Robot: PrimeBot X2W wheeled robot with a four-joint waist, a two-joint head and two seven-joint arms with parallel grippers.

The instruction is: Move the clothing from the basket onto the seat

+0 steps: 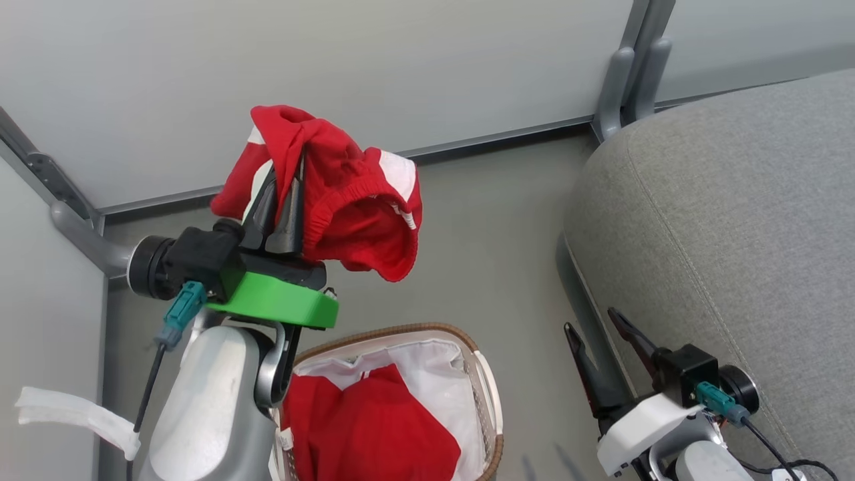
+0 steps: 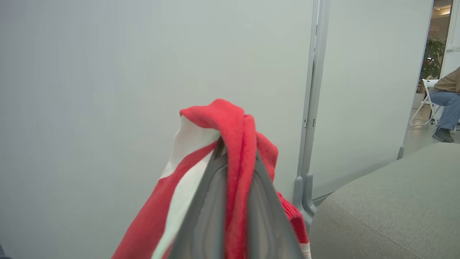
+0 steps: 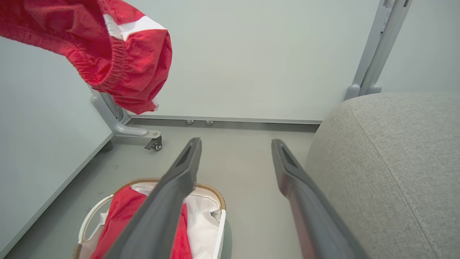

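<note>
Holding a bright red soft garment with white panels (image 1: pixel 347 200), the left tool (image 1: pixel 284 200) has its two long dark fingers pressed together on a thin fold of the fabric. It holds this high in the air above the oval white plastic basket with the brown woven rim (image 1: pixel 401 331). Most of the cloth hangs over the fingertips and to one side, so the grip looks small. I think a quick swing toward the seat could let the fold slip out. The garment would then fall on the grey floor (image 1: pixel 501 234) between basket and seat, or back into the basket. The loose elastic hem could also catch on the tool at release, so the cloth may cling and not drop.

A second red piece (image 1: pixel 367 427) lies in the basket on the white liner. The right tool (image 1: pixel 591 321) is spread wide and empty. It is just beside the edge of the large grey woven-fabric seat (image 1: pixel 735 200) that faces the basket, and the crossing left arm could meet it there.
</note>
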